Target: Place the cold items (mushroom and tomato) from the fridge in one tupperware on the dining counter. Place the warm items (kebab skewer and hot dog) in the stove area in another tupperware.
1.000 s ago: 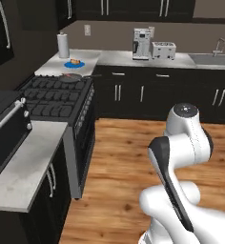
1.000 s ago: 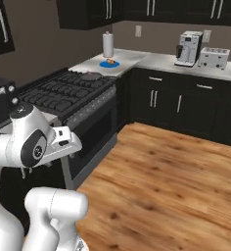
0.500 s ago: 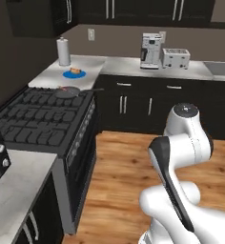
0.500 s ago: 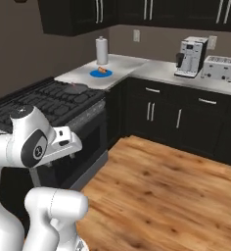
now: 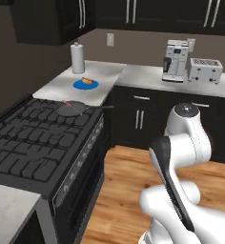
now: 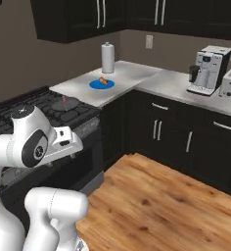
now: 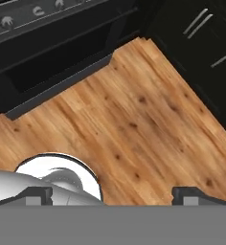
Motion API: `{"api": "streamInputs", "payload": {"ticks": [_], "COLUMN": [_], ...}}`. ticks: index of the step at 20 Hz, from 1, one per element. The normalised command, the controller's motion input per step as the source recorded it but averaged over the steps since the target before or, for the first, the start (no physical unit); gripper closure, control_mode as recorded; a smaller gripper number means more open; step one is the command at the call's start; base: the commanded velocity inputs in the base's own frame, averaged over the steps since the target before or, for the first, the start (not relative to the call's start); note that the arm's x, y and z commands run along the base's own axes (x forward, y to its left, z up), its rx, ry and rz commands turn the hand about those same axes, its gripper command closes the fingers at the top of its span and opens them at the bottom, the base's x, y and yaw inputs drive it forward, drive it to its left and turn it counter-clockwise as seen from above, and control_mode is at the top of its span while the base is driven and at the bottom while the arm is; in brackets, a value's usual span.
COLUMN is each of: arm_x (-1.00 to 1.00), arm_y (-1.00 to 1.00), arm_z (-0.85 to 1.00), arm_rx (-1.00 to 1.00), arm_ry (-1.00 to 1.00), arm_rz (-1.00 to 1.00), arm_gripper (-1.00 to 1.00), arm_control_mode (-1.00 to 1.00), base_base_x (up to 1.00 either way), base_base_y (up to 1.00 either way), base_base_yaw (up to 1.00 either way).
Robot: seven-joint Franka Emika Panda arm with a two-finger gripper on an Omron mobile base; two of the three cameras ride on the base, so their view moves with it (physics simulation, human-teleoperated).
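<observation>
The step in hand looks like the approach to the stove area for the warm items. The hot dog (image 5: 87,80) lies on a blue plate (image 5: 79,86) on the surface (image 5: 57,86), well ahead of the claw (image 7: 112,195) and at about its height. The skewer (image 5: 66,103) rests on a pan (image 5: 72,108) on the stove (image 5: 38,138), nearer. To do this well, raise the arm clear of the stove front before reaching, then come down over one item. The claw hangs high over the floor (image 7: 134,115), jaws wide apart, holding and touching nothing.
</observation>
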Motion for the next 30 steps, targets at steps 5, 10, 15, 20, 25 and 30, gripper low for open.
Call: {"api": "streamInputs", "payload": {"ticks": [5, 10, 15, 20, 25, 30], "arm_x": [0.0, 0.0, 0.0, 0.0, 0.0, 0.0], "arm_y": [0.0, 0.0, 0.0, 0.0, 0.0, 0.0], "arm_z": [0.0, 0.0, 0.0, 0.0, 0.0, 0.0], "arm_rx": [0.0, 0.0, 0.0, 0.0, 0.0, 0.0], "arm_ry": [0.0, 0.0, 0.0, 0.0, 0.0, 0.0], "arm_rz": [0.0, 0.0, 0.0, 0.0, 0.0, 0.0], "arm_gripper": [-1.0, -1.0, -1.0, -1.0, -1.0, -1.0], "arm_control_mode": [1.0, 1.0, 1.0, 1.0, 1.0, 1.0], "base_base_x": [0.9, 0.68, 0.63, 0.52, 0.46, 0.52], "base_base_y": [-0.74, -0.81, -0.7, -0.47, -0.29, -0.3], "base_base_yaw": [0.38, 0.39, 0.33, 0.36, 0.38, 0.38]}}
